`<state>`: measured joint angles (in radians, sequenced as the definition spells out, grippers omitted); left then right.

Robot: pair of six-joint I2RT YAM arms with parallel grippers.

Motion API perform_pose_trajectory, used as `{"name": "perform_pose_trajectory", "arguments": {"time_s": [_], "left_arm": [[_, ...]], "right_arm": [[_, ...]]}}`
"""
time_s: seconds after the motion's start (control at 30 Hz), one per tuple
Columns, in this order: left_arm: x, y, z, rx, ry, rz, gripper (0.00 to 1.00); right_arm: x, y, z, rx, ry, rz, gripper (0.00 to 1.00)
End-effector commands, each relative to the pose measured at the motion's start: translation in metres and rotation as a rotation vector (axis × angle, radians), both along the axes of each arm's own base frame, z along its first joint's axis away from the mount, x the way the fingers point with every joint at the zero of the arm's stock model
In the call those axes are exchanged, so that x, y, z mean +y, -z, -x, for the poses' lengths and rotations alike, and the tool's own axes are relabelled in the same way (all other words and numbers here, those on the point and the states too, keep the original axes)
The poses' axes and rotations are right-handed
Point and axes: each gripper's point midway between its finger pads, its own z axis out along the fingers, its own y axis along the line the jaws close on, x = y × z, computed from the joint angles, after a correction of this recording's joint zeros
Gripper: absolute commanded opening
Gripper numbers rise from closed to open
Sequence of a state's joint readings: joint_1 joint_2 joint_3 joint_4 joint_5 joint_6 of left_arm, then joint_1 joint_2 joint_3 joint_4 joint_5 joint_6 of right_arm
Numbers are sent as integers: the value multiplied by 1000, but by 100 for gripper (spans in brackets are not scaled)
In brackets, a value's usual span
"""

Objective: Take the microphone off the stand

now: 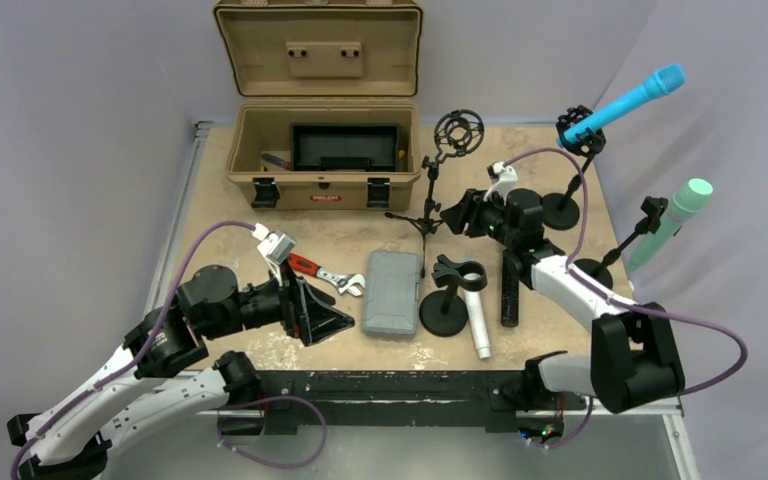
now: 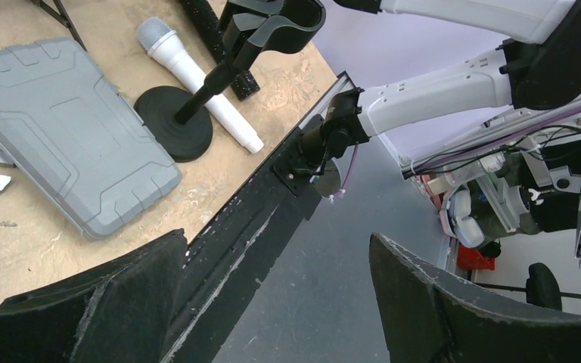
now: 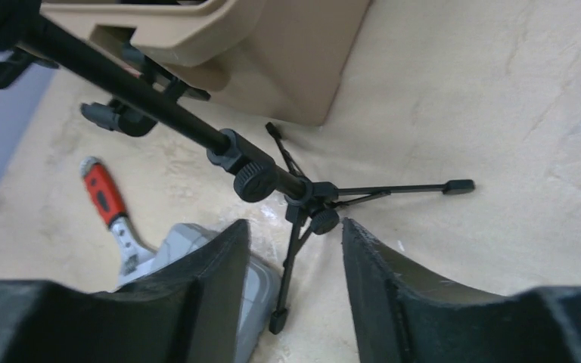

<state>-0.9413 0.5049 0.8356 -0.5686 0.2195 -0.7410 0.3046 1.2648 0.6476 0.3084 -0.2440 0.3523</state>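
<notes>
Between grey walls (image 1: 80,100), scuffed tabletop (image 1: 230,215), white microphone (image 1: 478,322) lying; left end effector (image 2: 276,249) released, right end effector (image 3: 293,231) released.

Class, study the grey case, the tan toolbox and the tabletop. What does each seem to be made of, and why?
Grey case: probably moulded plastic, matt; raised panels and rounded corners suggest it. Tan toolbox: likely hard plastic, matt, with moulded ribs and black latches. Tabletop: seemingly bare wood board, pale, scuffed and blotchy.
</notes>
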Motion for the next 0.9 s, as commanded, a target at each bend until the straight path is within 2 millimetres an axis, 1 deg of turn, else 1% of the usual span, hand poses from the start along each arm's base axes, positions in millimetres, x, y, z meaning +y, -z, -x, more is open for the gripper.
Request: {"name": "perform_pose_trajectory", "arguments": {"time_s": [0.0, 0.1, 0.23, 0.33, 0.47, 0.53, 0.67, 0.73, 0.87], "left_arm": [[-5, -15, 2, -25, 25, 47, 88], [-3, -15, 3, -30, 25, 50, 88], [1, -15, 4, -38, 18, 38, 89], [3, -16, 3, -47, 12, 32, 88], [3, -16, 2, -51, 7, 30, 89], [3, -15, 2, -51, 7, 26, 89], [2, -14, 0, -51, 7, 19, 89], [2, -13, 0, -52, 7, 18, 88], [1, -13, 0, -50, 9, 16, 89]], "right_arm": [[30, -33, 1, 31, -193, -214, 51], [33, -27, -3, 63, -256, -271, 53], [33, -25, -10, 77, -294, -332, 52], [31, -22, -15, 80, -312, -358, 48], [33, -27, -16, 51, -342, -390, 42], [33, -29, -18, 45, -345, -391, 41], [33, -35, -20, 24, -343, -390, 41], [33, -34, -22, 27, -341, -382, 40], [33, -28, -26, 38, -340, -372, 31]]}}
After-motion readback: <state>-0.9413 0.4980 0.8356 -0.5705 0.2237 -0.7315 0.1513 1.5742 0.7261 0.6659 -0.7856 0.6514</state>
